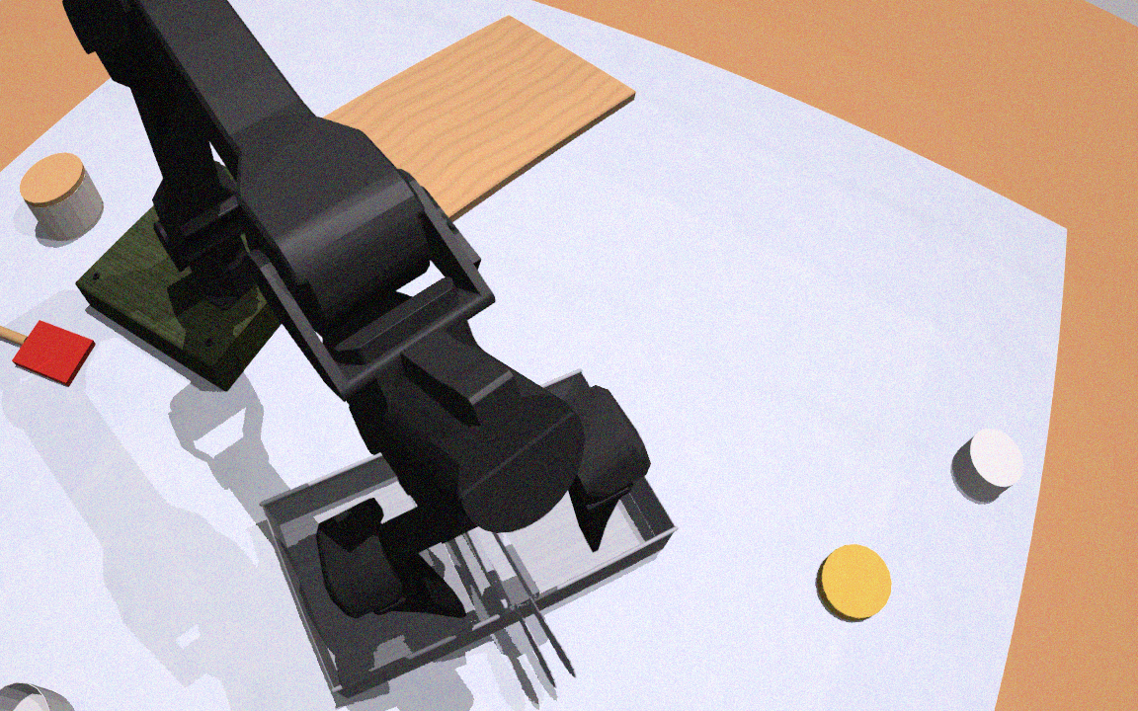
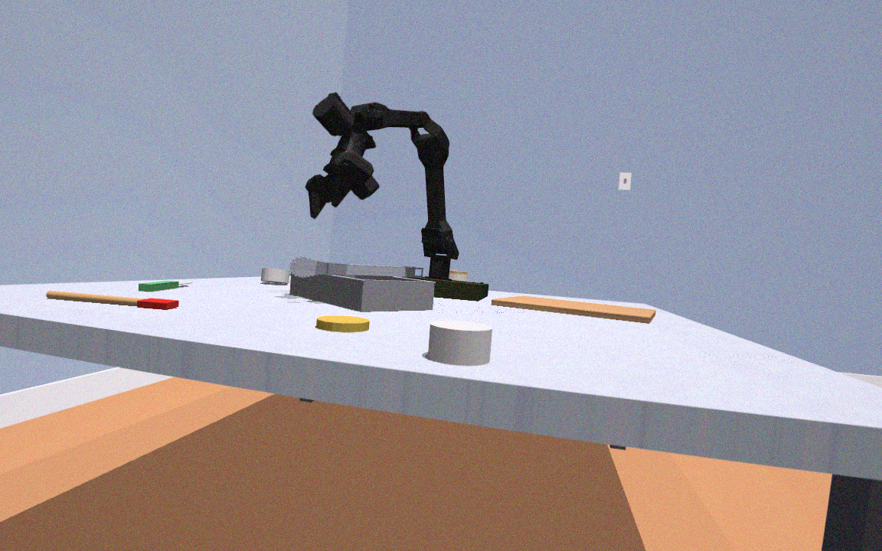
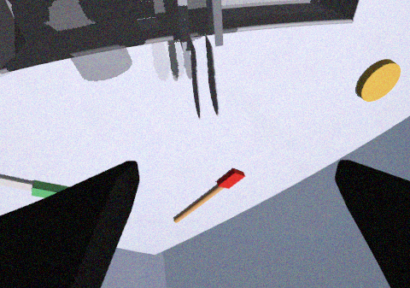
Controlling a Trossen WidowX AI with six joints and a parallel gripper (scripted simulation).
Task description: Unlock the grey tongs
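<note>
My black fingers point(image 1: 528, 581) point(image 2: 325, 209) are spread wide with nothing between them, pointing down at a slant, and I am well above the table. Below me, the grey metal tongs point(image 1: 555, 643) point(image 2: 303, 265) point(image 3: 213, 76) lie across the dark grey rectangular roasting tin point(image 1: 325, 489) point(image 2: 396, 295) point(image 3: 278, 15), their two slim tips jutting past its rim; I am not touching them. From here I can't make out the lock. Beyond those tips, I see a wooden-handled tool with a red block head point(image 2: 158, 303) point(image 3: 231, 178) and a green block-ended tool point(image 2: 158, 285) point(image 3: 47, 191). A flat yellow disc point(image 1: 855, 581) point(image 2: 343, 323) point(image 3: 380, 82) lies to one side of the tin, with a short white cylinder point(image 1: 996, 461) point(image 2: 460, 343) upright past it. Well apart from the tin, by my dark green base point(image 1: 130, 304) point(image 2: 468, 290), lies the pale rectangular wooden board point(image 1: 502, 97) point(image 2: 574, 309); the tongs are not on it.
</note>
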